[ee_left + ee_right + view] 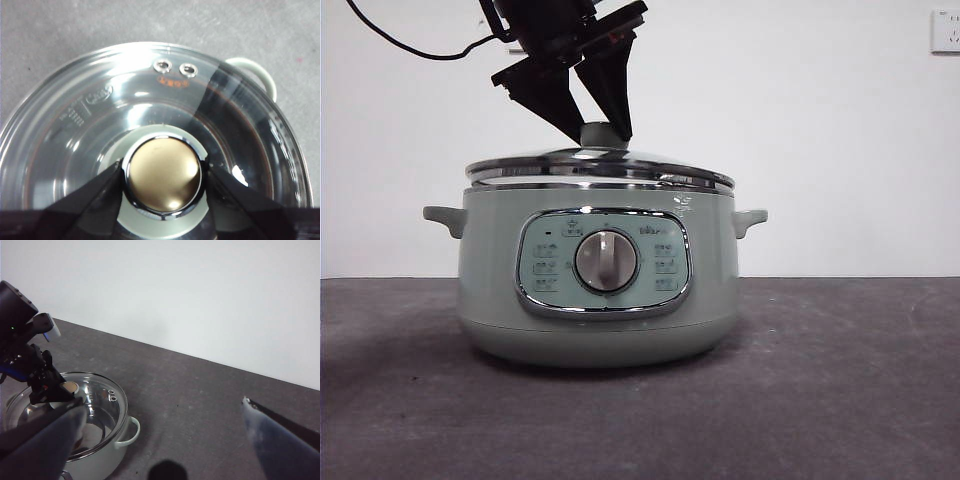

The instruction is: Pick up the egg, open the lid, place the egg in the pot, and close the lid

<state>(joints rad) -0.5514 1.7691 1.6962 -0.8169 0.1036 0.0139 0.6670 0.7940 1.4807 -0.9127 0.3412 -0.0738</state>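
Note:
The sage-green pot stands mid-table with its dial facing the front view. Over it is the glass lid, steel rim just above the pot's rim. My left gripper reaches down from above, its jaws pressed against both sides of the lid's knob; the same gripper shows in the front view. My right gripper hangs open and empty, high and off to the side of the pot. A brownish patch shows through the glass there; I cannot tell whether it is the egg.
Dark grey tabletop runs around the pot on all sides. A white wall stands behind, with a socket at its upper right. A black cable trails from the left arm.

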